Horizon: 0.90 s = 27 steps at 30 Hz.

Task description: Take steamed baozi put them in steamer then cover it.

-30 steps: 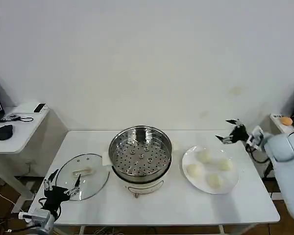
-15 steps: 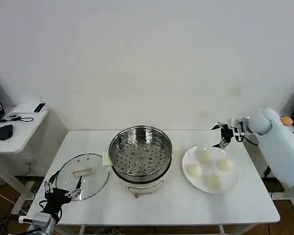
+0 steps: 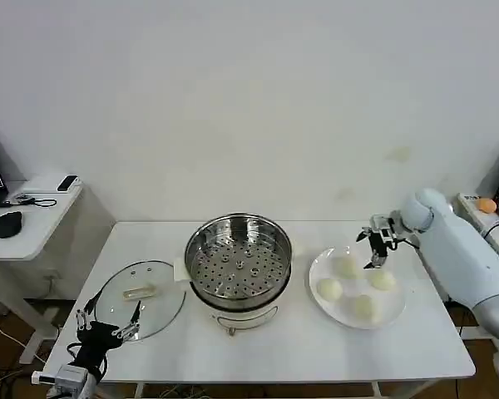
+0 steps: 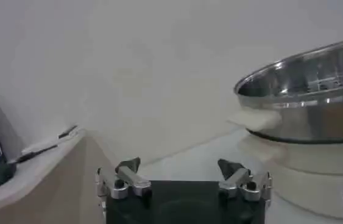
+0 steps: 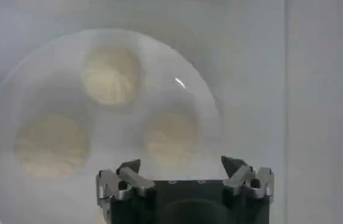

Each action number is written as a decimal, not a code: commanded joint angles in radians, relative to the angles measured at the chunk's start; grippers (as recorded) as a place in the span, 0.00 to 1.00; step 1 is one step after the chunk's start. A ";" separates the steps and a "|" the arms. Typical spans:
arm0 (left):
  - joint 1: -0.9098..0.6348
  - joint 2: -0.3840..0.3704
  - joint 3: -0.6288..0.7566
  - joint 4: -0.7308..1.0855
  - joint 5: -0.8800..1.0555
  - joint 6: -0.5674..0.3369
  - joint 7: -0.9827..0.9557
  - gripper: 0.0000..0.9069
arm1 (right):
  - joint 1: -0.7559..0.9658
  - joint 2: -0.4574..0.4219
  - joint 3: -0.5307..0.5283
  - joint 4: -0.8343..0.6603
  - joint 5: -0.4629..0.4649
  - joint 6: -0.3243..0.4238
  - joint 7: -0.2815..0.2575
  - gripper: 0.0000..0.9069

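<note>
On one white plate (image 3: 392,310), four steamed baozi (image 3: 330,289); above, right gripper (image 3: 373,247), jaws apart.

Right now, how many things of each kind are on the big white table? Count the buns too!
Steamed baozi: 4, all on the plate
Plate: 1
Steamer: 1
Cover: 1, lying flat beside the steamer
Total: 7 things
</note>
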 commanded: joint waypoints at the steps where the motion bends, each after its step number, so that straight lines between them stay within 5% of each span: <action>1: 0.003 -0.004 0.001 -0.004 0.002 0.001 0.001 1.00 | -0.003 0.026 -0.014 -0.037 -0.027 0.012 0.008 1.00; 27: -0.002 0.000 0.002 0.025 0.010 0.000 0.005 1.00 | 0.001 0.126 -0.007 -0.163 -0.068 0.001 0.098 1.00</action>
